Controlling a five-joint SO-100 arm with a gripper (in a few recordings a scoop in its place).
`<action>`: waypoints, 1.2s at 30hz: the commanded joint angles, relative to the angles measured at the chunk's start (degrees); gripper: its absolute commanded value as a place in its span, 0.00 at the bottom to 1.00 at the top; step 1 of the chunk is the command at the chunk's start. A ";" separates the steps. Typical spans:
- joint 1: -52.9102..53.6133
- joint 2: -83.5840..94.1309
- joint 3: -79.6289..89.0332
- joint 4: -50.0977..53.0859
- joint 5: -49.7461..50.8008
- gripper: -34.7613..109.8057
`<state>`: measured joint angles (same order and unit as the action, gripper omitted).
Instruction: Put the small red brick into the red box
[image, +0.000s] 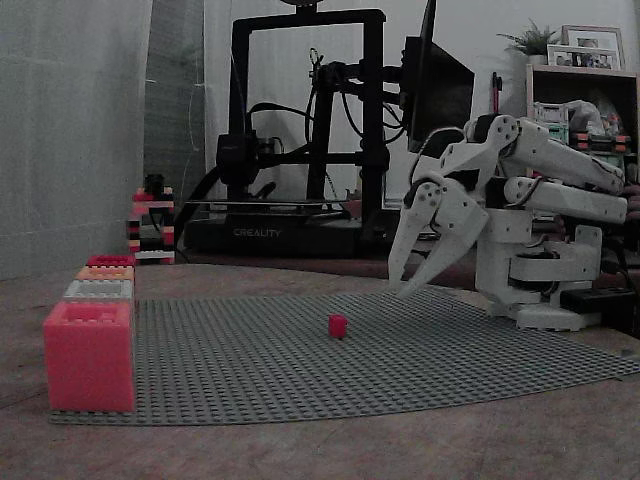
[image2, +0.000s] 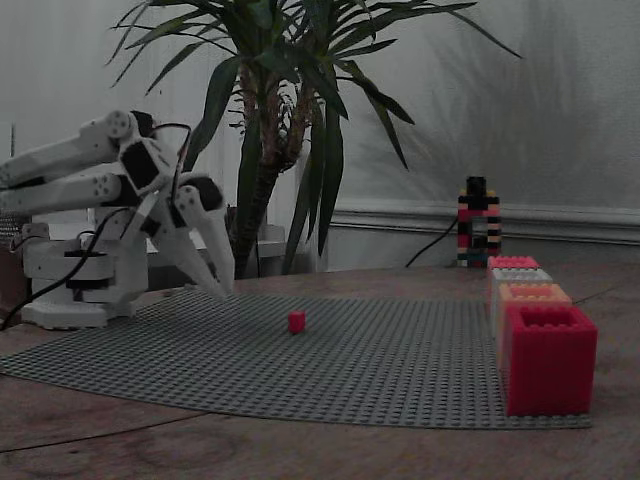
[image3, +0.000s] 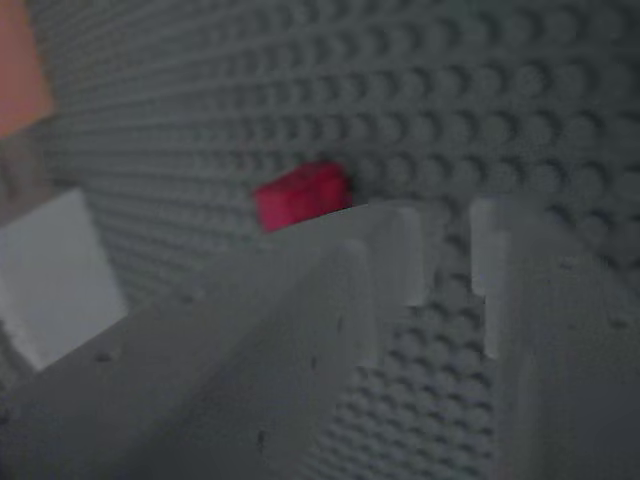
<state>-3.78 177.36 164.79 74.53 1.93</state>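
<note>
The small red brick (image: 337, 325) (image2: 296, 321) lies alone on the grey studded baseplate (image: 400, 360). In the wrist view the small red brick (image3: 300, 195) sits just beyond and left of the fingertips. My white gripper (image: 398, 286) (image2: 222, 291) hovers low over the plate's edge by the arm's base, pointing down, apart from the brick. Its jaws stand open by a narrow gap (image3: 447, 250) and hold nothing. The red box (image: 110, 261) (image2: 548, 358) stands at one end of a row of boxes on the plate's far side from the arm.
The row also holds an orange box (image2: 533, 293), a grey box (image: 98, 290) and a pink-coral box (image: 88, 355). A small brick tower (image2: 477, 222) stands beyond the plate. A 3D printer (image: 300, 130) and a potted plant (image2: 290, 120) stand behind the table.
</note>
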 joint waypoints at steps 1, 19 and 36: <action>-0.70 -6.06 -5.45 -3.96 0.62 0.24; -1.67 -45.09 -19.51 -23.73 0.00 0.26; -6.42 -57.92 -27.16 -26.19 1.76 0.34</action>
<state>-8.79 119.00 141.33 47.81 2.81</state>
